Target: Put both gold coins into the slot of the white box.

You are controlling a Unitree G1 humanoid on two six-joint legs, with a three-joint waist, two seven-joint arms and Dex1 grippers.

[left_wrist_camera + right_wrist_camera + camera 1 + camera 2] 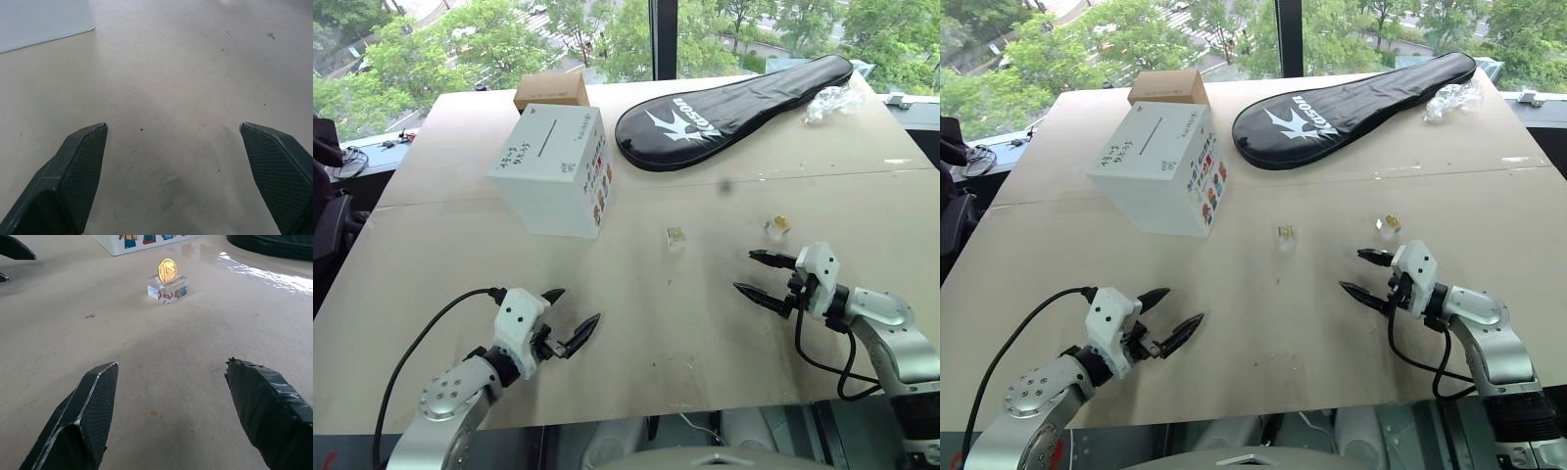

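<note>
Bench [636, 343] carries two gold coins [676, 236] [781, 224] near the white box [553, 171]; both grippers [576, 323] [756, 273] hover, jaws spread, empty.

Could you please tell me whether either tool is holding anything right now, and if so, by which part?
Nothing is held: the left tool and right tool are both open above the table.

The desk [636, 323] is matt, pale, faintly speckled board with a glossy strip toward its far edge. The gold coin [167, 270] is shiny metal standing in a clear plastic block. The white box [553, 181] looks like smooth matt card. The racket cover [734, 108] is black fabric with slight sheen. Both tools' fingers [88, 426] show textured black rubbery pads.
</note>
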